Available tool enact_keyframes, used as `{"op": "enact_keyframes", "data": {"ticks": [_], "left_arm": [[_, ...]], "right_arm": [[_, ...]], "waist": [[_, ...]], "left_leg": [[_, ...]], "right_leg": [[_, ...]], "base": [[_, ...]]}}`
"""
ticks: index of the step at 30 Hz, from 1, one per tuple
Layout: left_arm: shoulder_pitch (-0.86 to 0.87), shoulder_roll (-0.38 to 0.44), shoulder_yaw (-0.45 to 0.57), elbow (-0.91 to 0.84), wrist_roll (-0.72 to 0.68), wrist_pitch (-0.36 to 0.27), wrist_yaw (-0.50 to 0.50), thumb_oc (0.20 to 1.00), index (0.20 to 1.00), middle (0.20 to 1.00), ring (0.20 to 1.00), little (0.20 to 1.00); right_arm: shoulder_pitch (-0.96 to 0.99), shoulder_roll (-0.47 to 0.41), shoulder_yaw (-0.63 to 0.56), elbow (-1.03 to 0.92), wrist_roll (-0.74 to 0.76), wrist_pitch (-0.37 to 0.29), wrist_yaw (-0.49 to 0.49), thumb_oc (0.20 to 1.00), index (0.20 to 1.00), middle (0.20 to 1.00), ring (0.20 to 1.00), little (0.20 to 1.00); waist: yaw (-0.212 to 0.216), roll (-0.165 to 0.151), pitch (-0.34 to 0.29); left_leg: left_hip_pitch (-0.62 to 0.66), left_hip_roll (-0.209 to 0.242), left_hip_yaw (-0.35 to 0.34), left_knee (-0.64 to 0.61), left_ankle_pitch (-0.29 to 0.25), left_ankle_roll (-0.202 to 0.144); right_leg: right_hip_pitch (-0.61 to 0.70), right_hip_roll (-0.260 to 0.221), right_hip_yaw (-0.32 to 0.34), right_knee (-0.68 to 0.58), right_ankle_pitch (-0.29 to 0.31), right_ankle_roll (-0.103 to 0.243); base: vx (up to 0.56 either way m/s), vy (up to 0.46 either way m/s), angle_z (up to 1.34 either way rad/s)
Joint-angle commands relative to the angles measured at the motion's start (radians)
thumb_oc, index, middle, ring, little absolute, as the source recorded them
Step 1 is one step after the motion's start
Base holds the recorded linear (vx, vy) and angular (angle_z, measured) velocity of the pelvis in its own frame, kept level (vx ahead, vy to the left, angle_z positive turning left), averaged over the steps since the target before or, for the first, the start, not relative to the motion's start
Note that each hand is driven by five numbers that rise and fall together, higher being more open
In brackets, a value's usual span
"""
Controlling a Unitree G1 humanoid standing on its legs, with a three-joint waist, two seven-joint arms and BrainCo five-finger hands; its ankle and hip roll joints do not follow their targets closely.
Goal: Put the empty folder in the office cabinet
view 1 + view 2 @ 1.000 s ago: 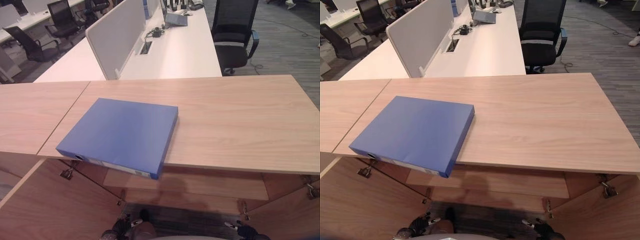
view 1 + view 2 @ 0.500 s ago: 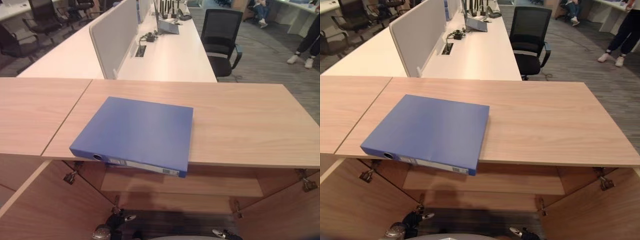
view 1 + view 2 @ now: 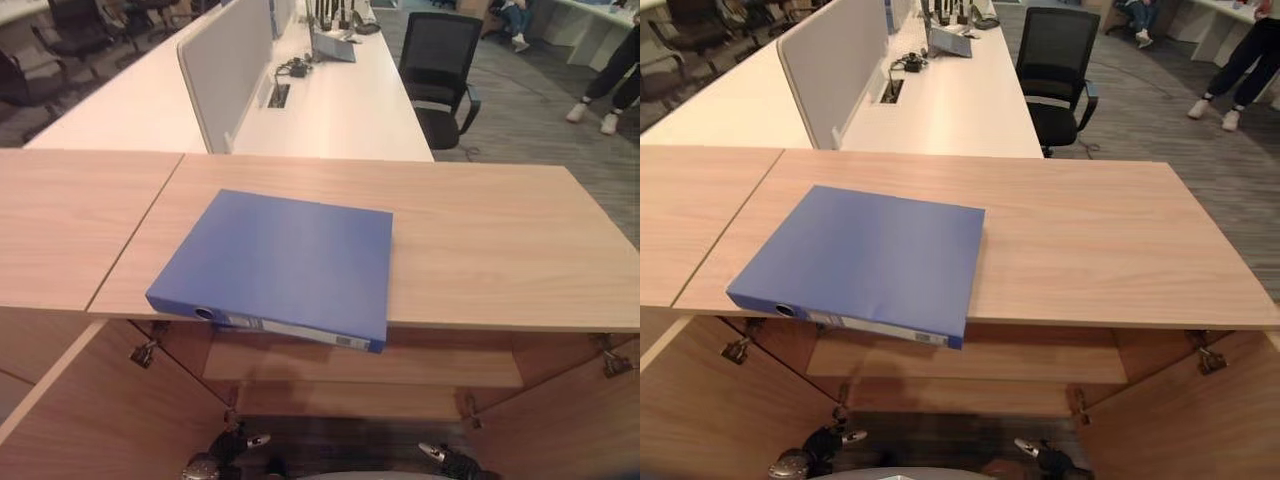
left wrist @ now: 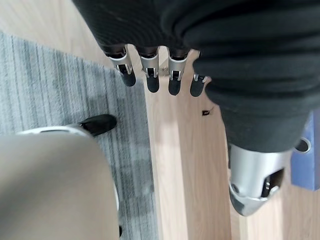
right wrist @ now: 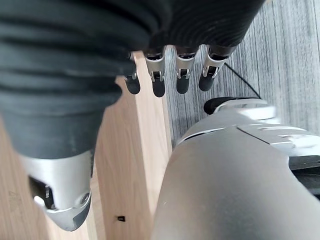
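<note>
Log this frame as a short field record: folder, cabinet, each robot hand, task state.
folder: blue folder lies flat on the wooden cabinet top, its spine end jutting past the front edge
cabinet: doors open, a shelf visible inside beneath the top
left robot hand: low by the open door, fingers straight, holding nothing
right robot hand: low by the other door, fingers straight, holding nothing
background: white desk, black office chair
task state: folder not yet grasped or placed inside

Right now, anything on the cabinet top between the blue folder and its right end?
No. In the left eye view the cabinet top is bare wood from the blue folder to its right end.
</note>
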Motion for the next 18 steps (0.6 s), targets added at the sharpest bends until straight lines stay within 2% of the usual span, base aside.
{"op": "enact_keyframes", "data": {"ticks": [1, 5, 8, 11, 18], "left_arm": [[-0.047, 0.015, 0.014, -0.006, 0.03, -0.021, 0.003, 1.0, 1.0, 1.0, 1.0, 1.0], [-0.046, 0.016, 0.019, -0.008, 0.021, -0.019, 0.003, 1.0, 1.0, 1.0, 1.0, 1.0], [-0.034, 0.013, 0.024, -0.018, 0.014, -0.021, 0.004, 1.0, 1.0, 1.0, 1.0, 1.0], [-0.029, -0.002, 0.021, -0.011, 0.007, -0.021, 0.006, 1.0, 1.0, 1.0, 1.0, 1.0], [-0.029, -0.02, 0.009, -0.01, 0.001, -0.022, 0.008, 1.0, 1.0, 1.0, 1.0, 1.0]], "right_arm": [[-0.043, -0.018, 0.018, -0.03, 0.039, -0.011, 0.002, 1.0, 1.0, 1.0, 1.0, 1.0], [-0.037, -0.016, 0.02, -0.028, 0.033, -0.009, 0.001, 1.0, 1.0, 1.0, 1.0, 1.0], [-0.033, -0.023, 0.033, -0.029, 0.017, -0.006, 0.004, 1.0, 1.0, 1.0, 1.0, 1.0], [-0.03, -0.035, 0.044, -0.04, 0.012, -0.01, 0.004, 1.0, 1.0, 1.0, 1.0, 1.0], [-0.022, -0.055, 0.034, -0.026, 0.024, -0.016, 0.0, 1.0, 1.0, 1.0, 1.0, 1.0]], "waist": [[0.047, 0.061, 0.023], [0.071, 0.048, 0.001], [0.086, 0.042, -0.023], [0.084, 0.043, -0.025], [0.077, 0.059, -0.011]], "left_leg": [[0.067, -0.032, 0.015, 0.018, -0.089, 0.026], [0.051, -0.038, 0.017, 0.023, -0.08, 0.022], [0.052, -0.019, 0.02, 0.024, -0.069, 0.0], [0.049, 0.018, 0.006, 0.024, -0.036, -0.035], [0.04, 0.074, -0.015, 0.03, 0.011, -0.08]], "right_leg": [[0.037, 0.033, -0.02, -0.021, -0.053, 0.036], [0.085, 0.02, -0.052, -0.063, -0.052, 0.034], [0.148, 0.019, -0.081, -0.191, -0.069, 0.025], [0.198, 0.048, -0.093, -0.278, -0.077, 0.004], [0.243, 0.1, -0.117, -0.341, -0.096, -0.027]], "base": [[-0.05, -0.065, 0.12], [0.0, -0.084, -0.04], [0.03, -0.231, 0.08], [-0.03, -0.29, 0.04], [-0.05, -0.168, 0.09]]}}
